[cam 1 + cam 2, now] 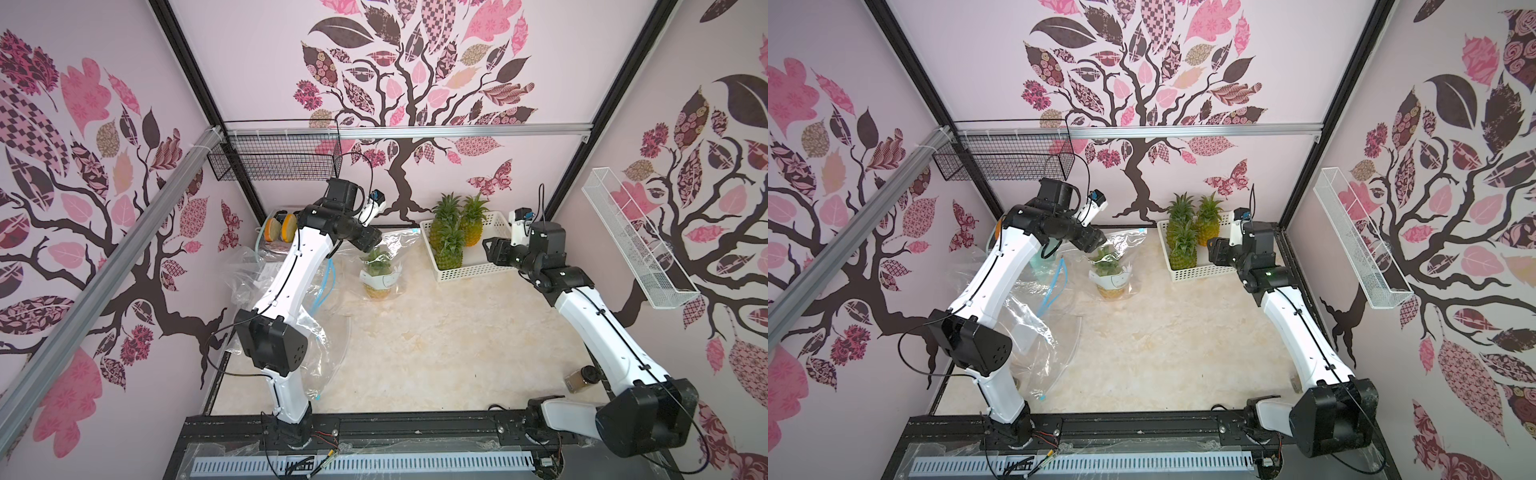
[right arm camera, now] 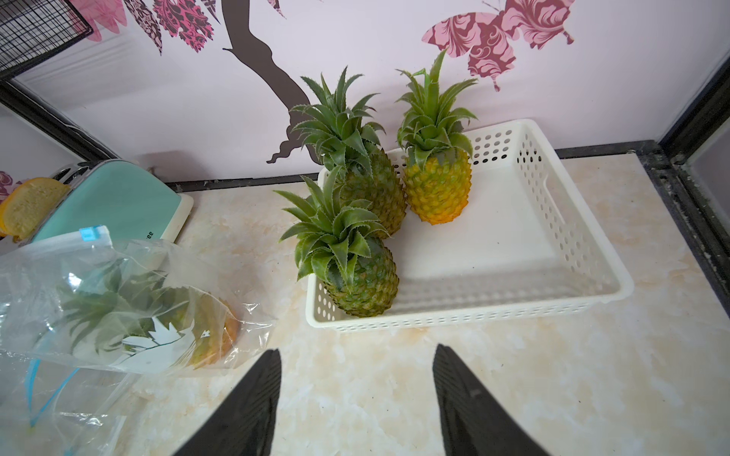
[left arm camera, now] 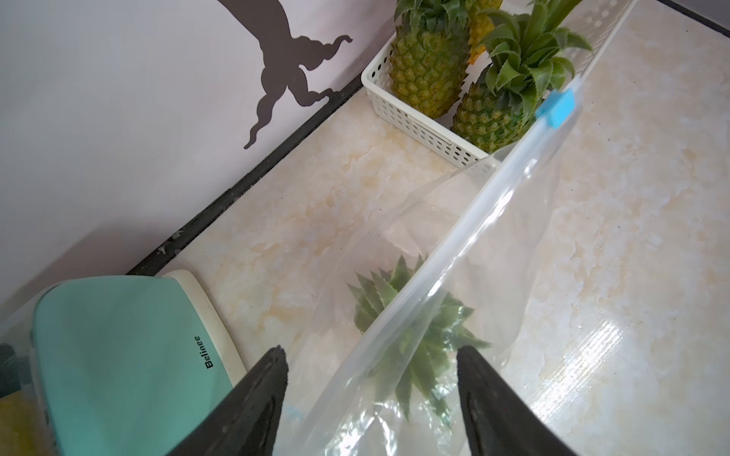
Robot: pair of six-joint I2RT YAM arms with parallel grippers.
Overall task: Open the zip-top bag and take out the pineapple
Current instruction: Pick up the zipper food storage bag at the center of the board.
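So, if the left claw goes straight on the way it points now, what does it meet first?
Most likely the clear bag: its top edge runs between the tips of the open left claw. The leaves of the pineapple inside come right after, though depth is hard to judge.

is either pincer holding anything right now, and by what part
Nothing is held. The left pincer stands open astride the zip edge of the zip-top bag, not pinching it; the right pincer is open above the table.
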